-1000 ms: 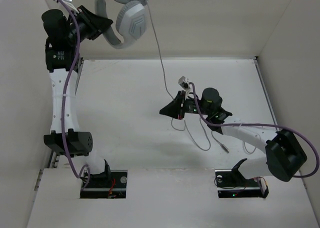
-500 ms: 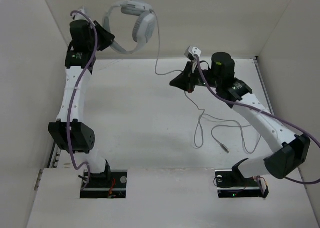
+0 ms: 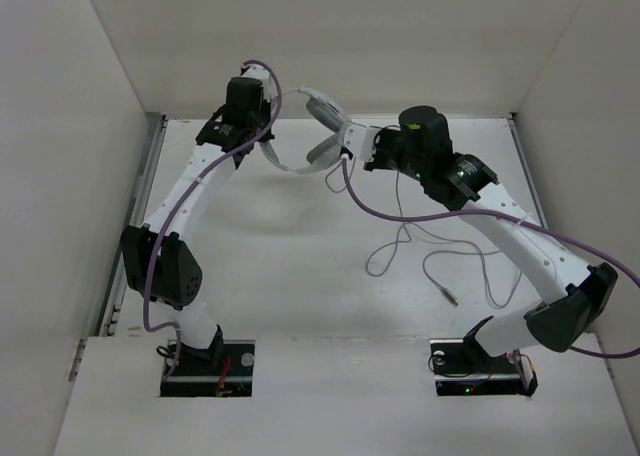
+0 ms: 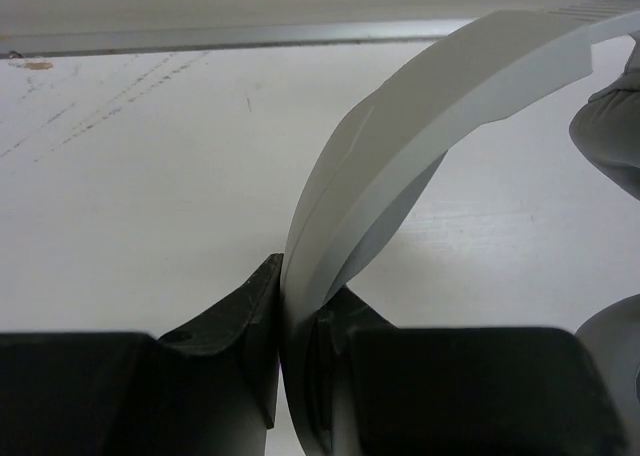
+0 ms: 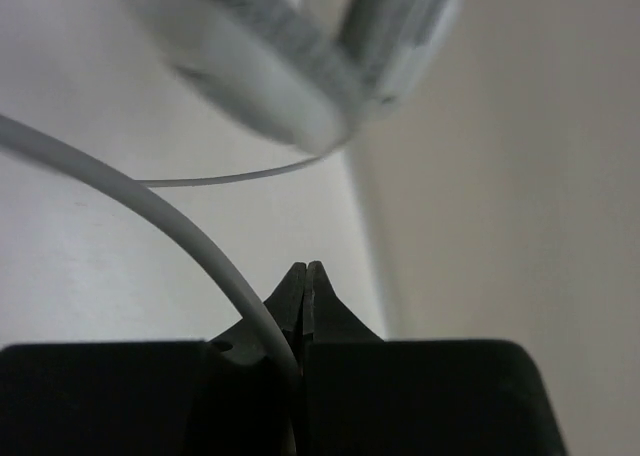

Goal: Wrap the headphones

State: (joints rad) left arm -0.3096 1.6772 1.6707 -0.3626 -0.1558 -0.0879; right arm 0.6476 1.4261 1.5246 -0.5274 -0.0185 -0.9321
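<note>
1. Top external view.
   - Shows the headphones (image 3: pixel 335 126) held up over the far end of the table (image 3: pixel 270 276), between the two arms.
   - Puts the left gripper (image 3: pixel 265 146) at the middle of the curved headband (image 3: pixel 296 168) and the right gripper (image 3: pixel 352 154) just beside one end.
   - Cannot tell from here how far either pair of jaws is parted, since the wrist housings cover them.
   - Cannot separate the earcups cleanly from the band either.
   - Follows the thin grey cable (image 3: pixel 375 266) down to loose loops on the right half of the table, ending at the small plug (image 3: pixel 452 298) lying flat nearer the front edge.
   - Catches a yellow-green mark (image 3: pixel 410 126) on the right arm's wrist, too small to read.

2. Left wrist view.
   - Looks along the table (image 4: pixel 150 176) toward a metal strip (image 4: pixel 250 38) at its far edge.
   - Finds the left gripper (image 4: pixel 300 376) closed narrow on the headband (image 4: pixel 400 146), both dark fingers (image 4: pixel 235 311) pressed against the band's flat sides.
   - Loses the band past the upper right corner; cuts off a grey padded earcup (image 4: pixel 612 126) at the right border.

3. Right wrist view.
   - Finds the right gripper (image 5: pixel 305 286) pinched tight, tips meeting, with the cable (image 5: pixel 150 191) running down into the jaws.
   - Leaves the headphones (image 5: pixel 290 56) above as a blur, details unreadable.
   - Shows a second thin strand (image 5: pixel 240 179) of cable crossing beneath them, over the table (image 5: pixel 80 276).
</note>
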